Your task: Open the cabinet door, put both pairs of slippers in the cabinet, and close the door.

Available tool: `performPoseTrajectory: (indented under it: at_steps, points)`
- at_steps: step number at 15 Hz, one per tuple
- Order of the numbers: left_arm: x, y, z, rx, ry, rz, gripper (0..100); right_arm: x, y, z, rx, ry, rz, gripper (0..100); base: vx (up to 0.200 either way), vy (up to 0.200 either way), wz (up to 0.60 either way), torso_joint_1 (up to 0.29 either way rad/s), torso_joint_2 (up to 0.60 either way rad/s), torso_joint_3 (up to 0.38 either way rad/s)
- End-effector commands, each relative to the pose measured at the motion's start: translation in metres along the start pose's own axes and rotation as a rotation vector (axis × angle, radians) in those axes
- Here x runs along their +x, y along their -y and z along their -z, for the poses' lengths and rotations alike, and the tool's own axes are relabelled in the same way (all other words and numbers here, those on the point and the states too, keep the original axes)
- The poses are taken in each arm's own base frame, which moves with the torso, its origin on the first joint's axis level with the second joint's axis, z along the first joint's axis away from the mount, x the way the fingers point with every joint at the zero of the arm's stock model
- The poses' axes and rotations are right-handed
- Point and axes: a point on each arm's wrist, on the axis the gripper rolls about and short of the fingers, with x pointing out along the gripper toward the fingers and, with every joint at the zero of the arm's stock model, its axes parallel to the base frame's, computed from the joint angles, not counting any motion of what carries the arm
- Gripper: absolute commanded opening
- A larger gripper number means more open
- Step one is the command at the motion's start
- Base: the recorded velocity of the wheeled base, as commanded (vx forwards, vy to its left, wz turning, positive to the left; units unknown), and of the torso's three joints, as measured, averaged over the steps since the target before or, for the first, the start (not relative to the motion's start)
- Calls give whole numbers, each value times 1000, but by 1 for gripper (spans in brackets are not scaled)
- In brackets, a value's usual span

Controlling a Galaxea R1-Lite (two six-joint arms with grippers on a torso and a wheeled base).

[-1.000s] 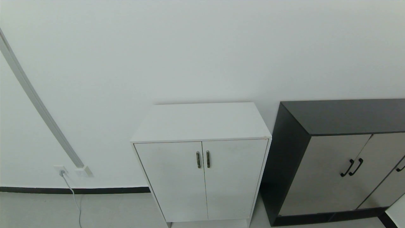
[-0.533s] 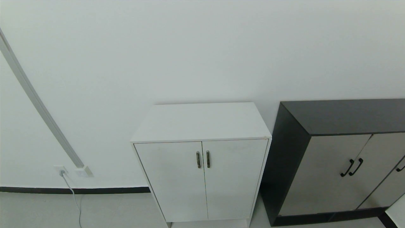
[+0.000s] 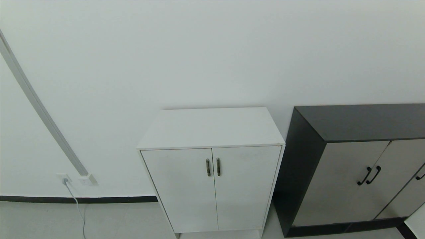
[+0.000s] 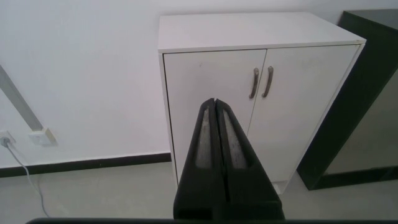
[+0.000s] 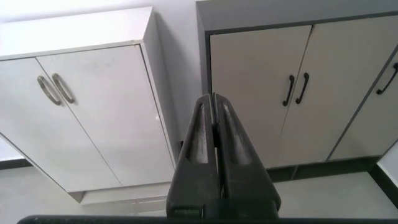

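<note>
The white cabinet (image 3: pixel 212 131) stands against the plain white wall (image 3: pixel 199 49), a boxy piece with a flat, smooth matte top. Its left door (image 3: pixel 181 189) and right door (image 3: pixel 244 186) are both closed and meet at a thin seam down the middle. Either side of that seam hangs a pair of slim bow handles (image 3: pixel 213 167), upright, with a dull brushed-metal look.

Just beside it on the right stands a black cabinet (image 3: pixel 308 159), wider, with a dark top and side. Its door panels are glossy grey-beige and carry curved black handles (image 3: pixel 369 175).

The left hand (image 4: pixel 215 102) is held out in front of the white cabinet and well apart from it. Its two long black fingers (image 4: pixel 202 143) are pressed flat together with nothing between them, and their ribbed grey pads show along the inner faces. The right hand (image 5: pixel 212 96) is pressed together in the same way, with nothing in it, facing the narrow gap between the two cabinets.

To the left, a pale flat cable duct (image 3: pixel 40 106) slants down the wall to a white wall socket (image 3: pixel 64 178). A thin grey cord (image 3: pixel 78 209) runs from the socket down to the light tiled floor (image 3: pixel 116 219). A black skirting strip (image 3: pixel 83 199) edges the foot of the wall.
</note>
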Motion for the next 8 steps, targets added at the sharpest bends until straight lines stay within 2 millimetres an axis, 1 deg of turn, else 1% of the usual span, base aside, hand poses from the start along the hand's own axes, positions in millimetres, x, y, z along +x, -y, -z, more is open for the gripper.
performPoseTrajectory:
  at_steps: [1, 8]
  points:
    - [0, 0, 0, 0, 0, 0, 0, 0, 0, 0, 0, -1, 0, 0, 0, 0, 0, 0, 0, 0]
    - [0, 0, 0, 0, 1, 0, 0, 0, 0, 0, -5, -3, 0, 0, 0, 0, 0, 0, 0, 0]
